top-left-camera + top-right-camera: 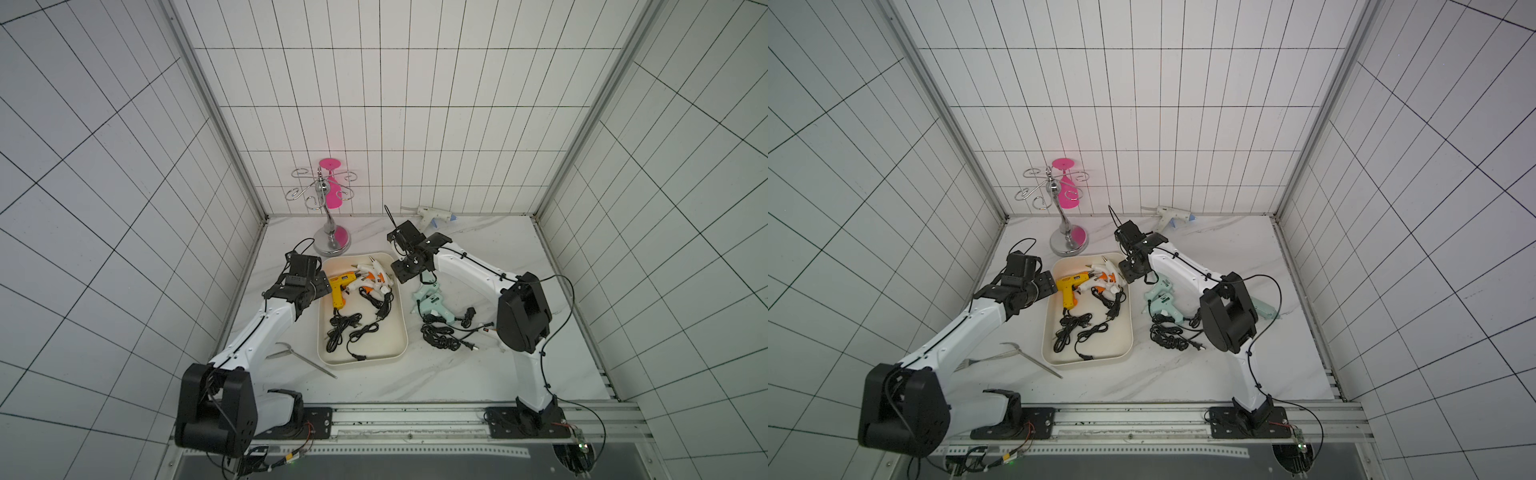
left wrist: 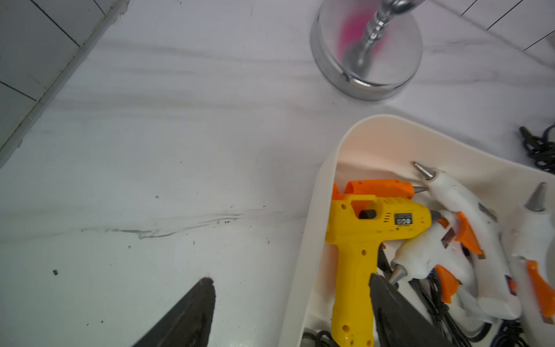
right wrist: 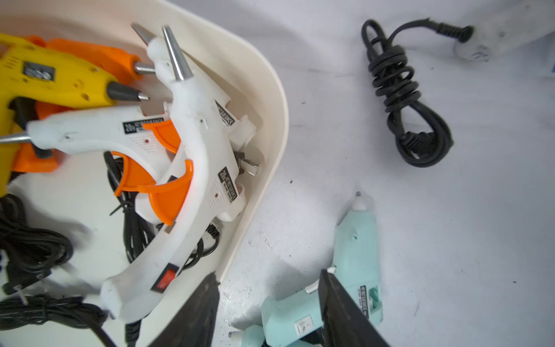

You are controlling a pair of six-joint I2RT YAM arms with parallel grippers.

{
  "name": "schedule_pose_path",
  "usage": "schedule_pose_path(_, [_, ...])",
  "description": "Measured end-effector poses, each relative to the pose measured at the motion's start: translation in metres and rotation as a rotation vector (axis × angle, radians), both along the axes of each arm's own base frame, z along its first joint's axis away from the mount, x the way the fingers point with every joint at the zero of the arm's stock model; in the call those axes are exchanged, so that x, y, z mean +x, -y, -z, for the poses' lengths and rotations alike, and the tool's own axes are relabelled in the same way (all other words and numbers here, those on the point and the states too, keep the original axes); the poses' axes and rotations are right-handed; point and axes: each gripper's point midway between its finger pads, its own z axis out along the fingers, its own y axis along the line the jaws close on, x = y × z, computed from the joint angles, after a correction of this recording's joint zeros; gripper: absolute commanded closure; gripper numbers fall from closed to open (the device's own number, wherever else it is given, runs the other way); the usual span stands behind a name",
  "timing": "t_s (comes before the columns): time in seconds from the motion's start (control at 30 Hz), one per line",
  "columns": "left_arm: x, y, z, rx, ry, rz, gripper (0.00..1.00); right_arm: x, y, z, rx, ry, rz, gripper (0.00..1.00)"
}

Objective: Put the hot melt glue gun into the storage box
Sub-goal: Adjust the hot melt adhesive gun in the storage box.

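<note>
Marble tabletop (image 2: 150, 150); left gripper (image 2: 289, 279) spread, straddling storage box (image 2: 390, 129) wall; right gripper (image 3: 267, 274) spread, empty, wrist pitched down beside box.

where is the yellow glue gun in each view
Both top views: yellow glue gun in the storage box's far-left part.
Left wrist: gun between box wall and white glue guns.
Right wrist: gun beyond the white guns, partly cropped.
Shared landmark: the box's cream rim.

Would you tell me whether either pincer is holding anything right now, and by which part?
Nothing is held: the left pincer and the right pincer both stand open and empty.
</note>
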Motion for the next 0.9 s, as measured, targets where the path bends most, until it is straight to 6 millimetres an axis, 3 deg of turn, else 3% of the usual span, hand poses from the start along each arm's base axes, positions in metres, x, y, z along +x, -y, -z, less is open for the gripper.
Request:
schedule_pose_path(0.13, [-0.002,0.006,0.024,-0.027,-0.094,0.025,0.24,0.012,-0.023,-0.036,0.112,0.038,-0.047,0.48])
schedule_pose_path(0.23, [-0.001,0.015,0.037,-0.067,-0.138,0.047,0.30,0.023,-0.050,-0.043,0.197,0.047,-0.094,0.50])
schedule_pose_path(0.37, [-0.001,0.025,0.055,-0.120,-0.198,0.062,0.41,0.034,-0.076,-0.012,0.230,0.003,-0.129,0.50])
schedule_pose_path(0.53, [-0.001,0.033,0.060,-0.173,-0.212,0.063,0.43,0.032,-0.081,0.056,0.177,-0.110,-0.134,0.51])
schedule_pose_path(0.9, [0.011,0.048,0.051,-0.287,-0.145,0.042,0.46,0.017,-0.087,0.067,0.102,-0.080,-0.248,0.56])
